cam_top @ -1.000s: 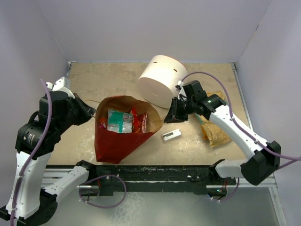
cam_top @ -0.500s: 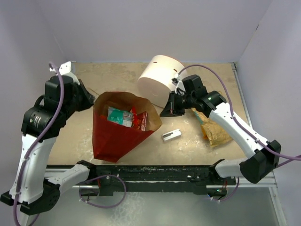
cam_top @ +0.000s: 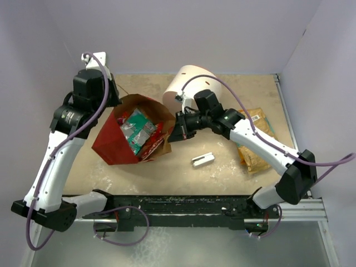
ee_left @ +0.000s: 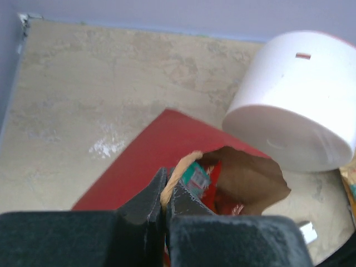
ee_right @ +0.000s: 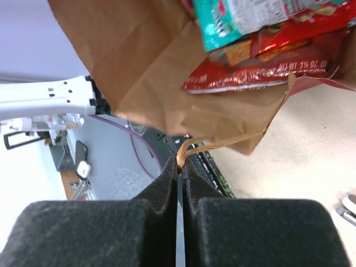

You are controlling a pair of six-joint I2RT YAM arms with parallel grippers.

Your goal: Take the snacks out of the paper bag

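Note:
The paper bag (cam_top: pixel 114 149), red outside and brown inside, is tilted with its mouth open to the right. Teal (cam_top: pixel 132 131) and red (cam_top: pixel 154 142) snack packets lie in its mouth. My left gripper (cam_top: pixel 114 100) is shut on one twine handle (ee_left: pixel 173 177) at the bag's far rim. My right gripper (cam_top: pixel 173 133) is shut on the other twine handle (ee_right: pixel 194 148) at the near right rim. The right wrist view shows the teal packet (ee_right: pixel 245 16) and a red packet (ee_right: pixel 261 69) inside the bag. An orange packet (cam_top: pixel 255 149) lies on the table at the right.
A big white cylinder (cam_top: pixel 186 92) lies on its side just behind the bag and my right arm. A small white object lies on the table in front of the right arm. Walls close off the left, back and right.
The left gripper has moved back and the right gripper has moved left with the handles. The bag has been lifted and tipped, and its mouth has turned toward the right and front.

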